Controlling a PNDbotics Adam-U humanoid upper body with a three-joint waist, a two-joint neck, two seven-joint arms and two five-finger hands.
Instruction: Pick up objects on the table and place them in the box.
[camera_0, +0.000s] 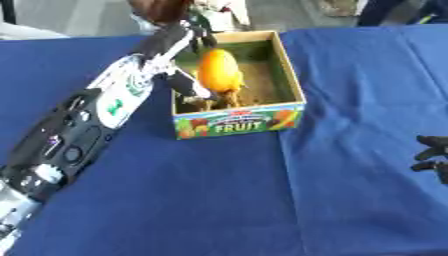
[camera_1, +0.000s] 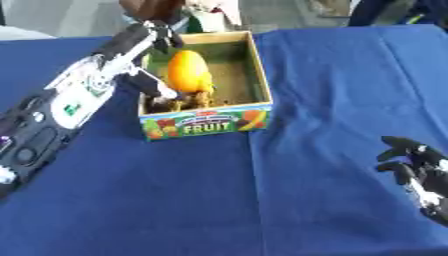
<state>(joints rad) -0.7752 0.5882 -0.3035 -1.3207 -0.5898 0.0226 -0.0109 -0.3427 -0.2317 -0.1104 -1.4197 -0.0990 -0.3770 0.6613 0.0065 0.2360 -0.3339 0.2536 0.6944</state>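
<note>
An orange oval fruit (camera_0: 219, 70) stands upright inside the open cardboard box (camera_0: 292, 75), which has a colourful "FRUIT" label on its front wall. My left hand (camera_0: 179, 47) reaches in over the box's left wall, with fingers above the fruit and thumb (camera_0: 191, 86) below, curled round it. Something small and brown (camera_0: 220, 100) lies on the box floor under the fruit. My right hand (camera_1: 413, 167) hovers open at the right edge, far from the box and holding nothing.
A blue cloth (camera_0: 227, 190) covers the whole table, with a fold running down from the box's right corner. My left forearm (camera_0: 96, 120) crosses the left side diagonally. Light-coloured items (camera_1: 206, 12) lie beyond the far edge behind the box.
</note>
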